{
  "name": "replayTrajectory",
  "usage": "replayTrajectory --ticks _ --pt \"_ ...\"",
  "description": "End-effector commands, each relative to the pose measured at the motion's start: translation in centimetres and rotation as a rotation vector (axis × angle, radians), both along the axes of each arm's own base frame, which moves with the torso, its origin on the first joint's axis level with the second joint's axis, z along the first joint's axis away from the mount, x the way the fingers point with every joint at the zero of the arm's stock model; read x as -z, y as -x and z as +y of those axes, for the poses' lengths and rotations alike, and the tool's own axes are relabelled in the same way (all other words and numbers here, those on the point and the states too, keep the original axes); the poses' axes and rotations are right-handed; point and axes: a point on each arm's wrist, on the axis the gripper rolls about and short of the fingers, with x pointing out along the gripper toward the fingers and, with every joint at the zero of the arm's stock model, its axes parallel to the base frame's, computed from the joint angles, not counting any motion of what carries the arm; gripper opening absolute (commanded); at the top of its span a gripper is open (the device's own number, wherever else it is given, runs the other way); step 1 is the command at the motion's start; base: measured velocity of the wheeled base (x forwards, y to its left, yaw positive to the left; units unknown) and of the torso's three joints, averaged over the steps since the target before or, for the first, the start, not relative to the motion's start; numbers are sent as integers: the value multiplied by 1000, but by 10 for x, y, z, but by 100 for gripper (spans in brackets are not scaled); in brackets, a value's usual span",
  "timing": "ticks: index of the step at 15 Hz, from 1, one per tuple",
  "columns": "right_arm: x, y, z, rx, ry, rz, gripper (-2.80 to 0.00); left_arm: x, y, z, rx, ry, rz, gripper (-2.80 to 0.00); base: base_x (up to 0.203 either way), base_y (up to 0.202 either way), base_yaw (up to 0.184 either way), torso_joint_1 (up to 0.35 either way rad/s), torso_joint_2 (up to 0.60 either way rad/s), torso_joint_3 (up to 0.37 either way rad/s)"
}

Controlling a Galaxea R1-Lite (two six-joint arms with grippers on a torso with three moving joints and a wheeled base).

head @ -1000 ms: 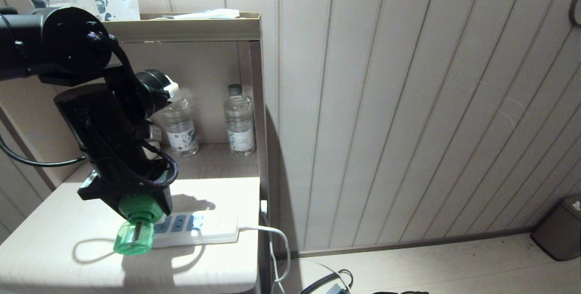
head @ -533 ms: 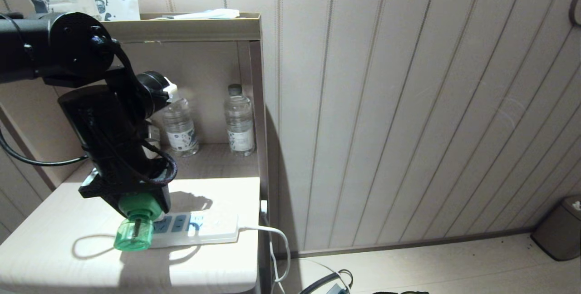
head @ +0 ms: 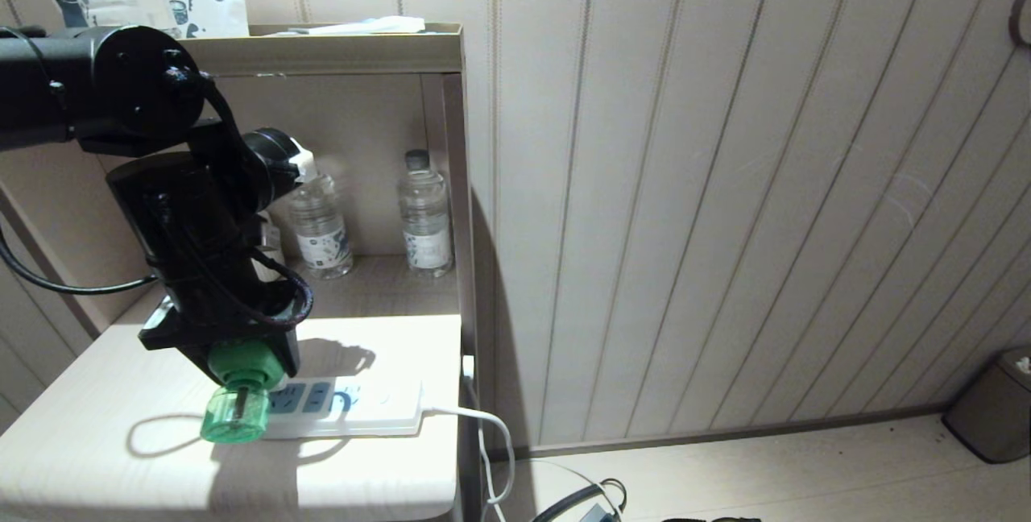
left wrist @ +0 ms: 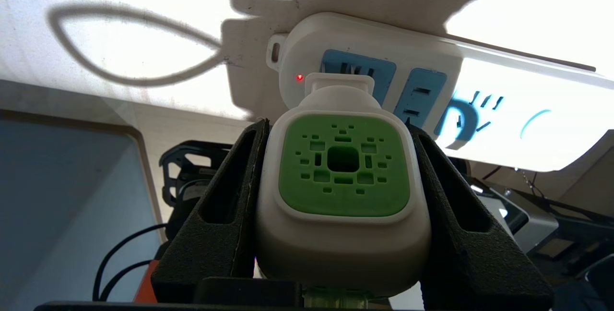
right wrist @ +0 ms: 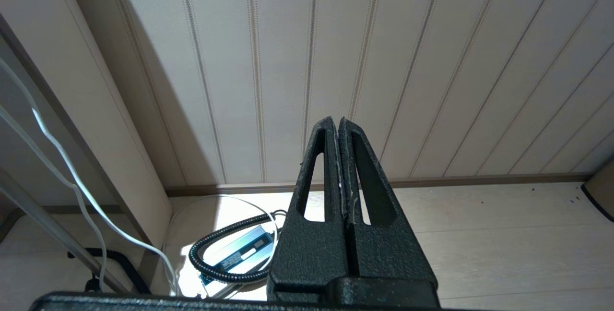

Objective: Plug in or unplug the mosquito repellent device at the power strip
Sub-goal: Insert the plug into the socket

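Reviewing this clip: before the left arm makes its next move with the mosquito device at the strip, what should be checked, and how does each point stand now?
1. Grip: left gripper clamps the mosquito repellent device on both sides of its white cap. Ok.
2. Alignment: the device's plug end sits at the end socket of the power strip, beside the red light. Ok.
3. Seating: whether the prongs are fully in cannot be seen. Cannot tell.
4. Strip position: it lies flat on the white tabletop, cable trailing off the edge. Ok.
5. Clearance: the water bottles stand back on the shelf, away from the arm. Ok.
6. Right gripper: shut, empty, pointing at floor and wall. Ok.
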Motion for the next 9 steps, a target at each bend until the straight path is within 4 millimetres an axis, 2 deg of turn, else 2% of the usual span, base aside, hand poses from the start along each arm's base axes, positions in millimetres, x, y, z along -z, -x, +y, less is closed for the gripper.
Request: replayTrajectory --ticks 1,9 --pt "0 0 0 0 0 0 -280 1 -1 -1 -1 3 -1 -280 0 0 0 0 0 0" --pt "0 0 0 0 0 0 -280 -7 5 -2 13 13 -29 -280 0 0 0 0 0 0"
